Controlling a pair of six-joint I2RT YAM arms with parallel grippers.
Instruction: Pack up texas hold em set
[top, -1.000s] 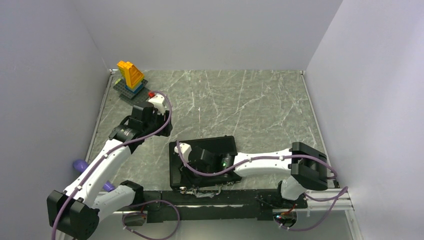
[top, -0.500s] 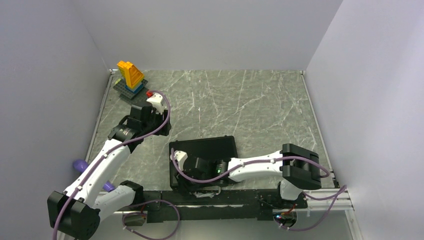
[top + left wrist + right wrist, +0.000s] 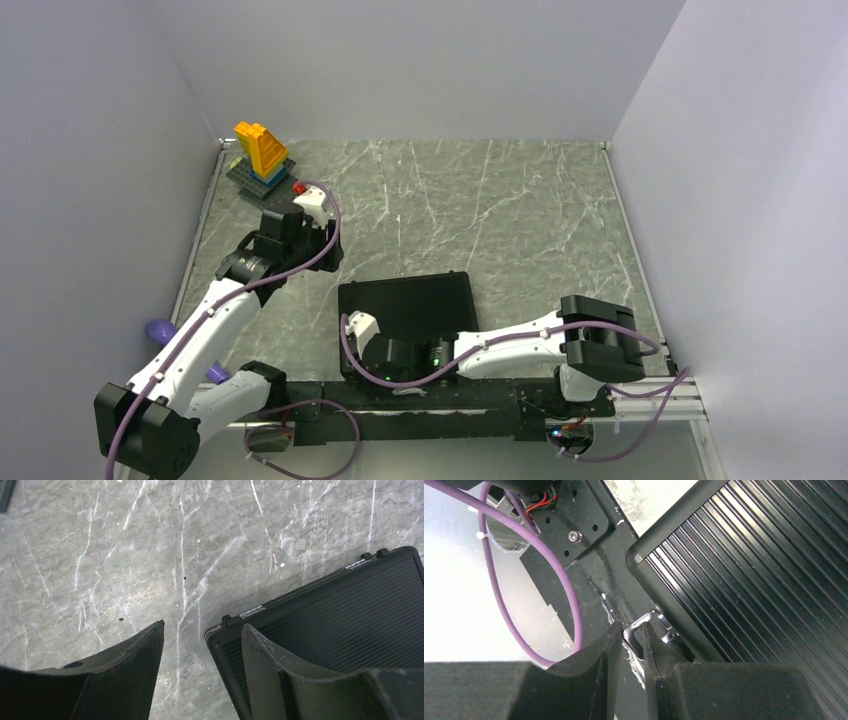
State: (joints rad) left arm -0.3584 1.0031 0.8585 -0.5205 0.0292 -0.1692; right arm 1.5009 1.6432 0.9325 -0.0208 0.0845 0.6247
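Top view: the black case (image 3: 405, 303) of the hold'em set lies closed and flat on the grey marble table (image 3: 520, 220), in the lower centre of the frame, its near edge close to the black mounting rail (image 3: 330, 390). The yellow-blue brick tower (image 3: 262, 150) stands in the upper-left corner of the table, well apart from the case.

The right gripper (image 3: 362, 342) sits at the lower-left corner of the case. Right wrist view: the ribbed lid of the case (image 3: 764, 580) fills the upper right, and the right gripper (image 3: 630, 628) has its fingers drawn almost together around the wire loop of a silver latch (image 3: 659, 622) on the case's edge. A purple cable (image 3: 494, 580) curves down the left side.

The left gripper (image 3: 312, 205) is above the table, up and left of the case. Left wrist view: the left gripper (image 3: 202, 627) is released, fingers spread with nothing between them, above bare marble just beside a hinged corner of the case (image 3: 340, 615) at lower right.
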